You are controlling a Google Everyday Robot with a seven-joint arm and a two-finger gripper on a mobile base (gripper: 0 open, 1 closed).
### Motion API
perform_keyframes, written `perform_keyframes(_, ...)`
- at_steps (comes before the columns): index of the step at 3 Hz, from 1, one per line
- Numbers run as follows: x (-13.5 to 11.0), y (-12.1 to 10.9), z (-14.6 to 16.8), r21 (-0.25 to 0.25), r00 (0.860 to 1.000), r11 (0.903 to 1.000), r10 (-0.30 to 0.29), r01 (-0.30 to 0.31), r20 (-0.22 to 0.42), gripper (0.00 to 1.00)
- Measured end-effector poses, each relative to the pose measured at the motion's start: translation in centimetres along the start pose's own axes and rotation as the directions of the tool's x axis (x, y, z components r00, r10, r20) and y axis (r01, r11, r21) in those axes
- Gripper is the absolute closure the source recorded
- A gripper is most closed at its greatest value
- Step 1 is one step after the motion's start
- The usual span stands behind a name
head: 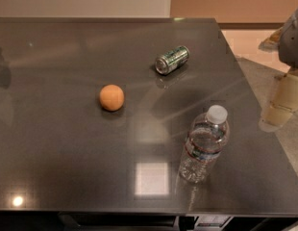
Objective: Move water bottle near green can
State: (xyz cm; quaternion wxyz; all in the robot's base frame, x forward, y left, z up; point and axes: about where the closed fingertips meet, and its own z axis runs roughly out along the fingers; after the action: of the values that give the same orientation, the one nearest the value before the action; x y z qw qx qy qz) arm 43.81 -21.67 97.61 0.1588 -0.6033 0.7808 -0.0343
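Note:
The water bottle [204, 146] stands upright on the dark table, near the front right; it is clear ribbed plastic with a white cap and a thin label band. The green can [171, 59] lies on its side further back, near the table's middle right, with its silver end facing front-left. My gripper [277, 110] hangs at the right edge of the view, over the table's right side. It is to the right of the bottle, a little behind it and apart from it, and it holds nothing I can see.
A round orange fruit [112, 97] sits left of centre, between the can and the front edge. The glossy dark table [57, 143] ends at the right along a slanting edge, with pale floor beyond it. The front edge runs just below the bottle.

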Motion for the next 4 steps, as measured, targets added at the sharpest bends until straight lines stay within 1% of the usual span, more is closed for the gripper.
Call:
perform_keyframes(1, 0.0, 0.0, 0.0, 0.0, 1.0, 1.0, 0.0, 0.0, 0.0, 0.0)
perform_keyframes(2, -0.4, 0.5, -0.1, -0.003, 0.999, 0.9999, -0.016, 0.016, 0.03, 0.0)
perform_keyframes(3, -1.4, 2.4, -0.1, -0.031, 0.993, 0.9984, -0.044, 0.047, 0.11, 0.0)
perform_keyframes(4, -2.7, 4.9, 0.4, -0.075, 0.976, 0.9923, -0.082, 0.099, 0.202, 0.0)
